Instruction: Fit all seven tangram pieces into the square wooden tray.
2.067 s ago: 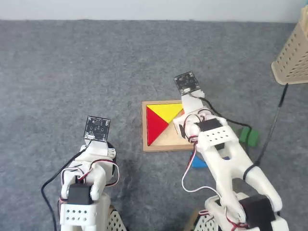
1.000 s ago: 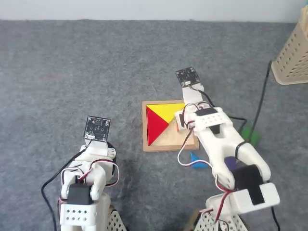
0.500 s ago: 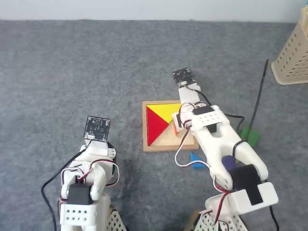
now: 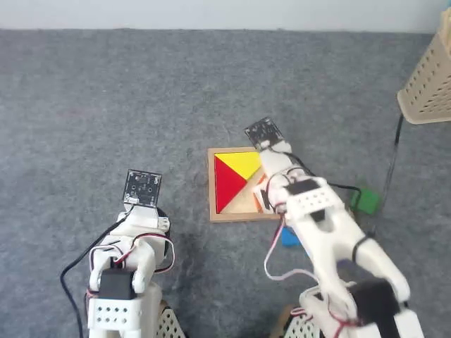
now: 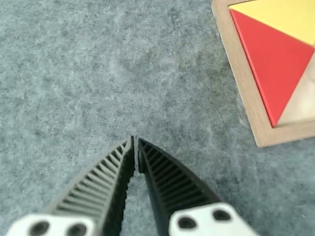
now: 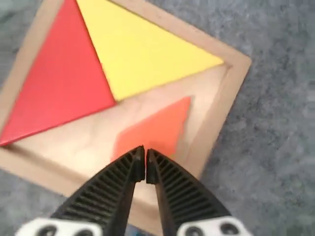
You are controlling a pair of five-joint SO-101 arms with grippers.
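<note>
at the left of the high view the left arm sits low near the front edge of the grey felt-covered counter, well apart from the tray. in the left wrist view its jaws are closed, the ribbed black tips meeting with only a hairline slit between them and nothing held, above bare felt.

near the middle of the counter lies the square wooden tray, flat on the felt. a large red triangle fills its left side, with its long edge along the left rim. a large yellow triangle fills the top, touching the red one along a shared diagonal edge. below the yellow triangle, on the tray's bare wood floor and near the right rim, lies an orange piece; it is too blurred to name its shape.

the right arm leans over the tray's right half and covers that side in the high view. in the right wrist view its jaws are also closed tip to tip and grip nothing; they hang over the lower edge of the orange piece, and i cannot tell whether they touch it.

just below the tray's right corner a blue piece lies on the felt, partly under the arm. further right sits a green piece, beside a black cable. a perforated beige basket stands at the far right edge.
</note>
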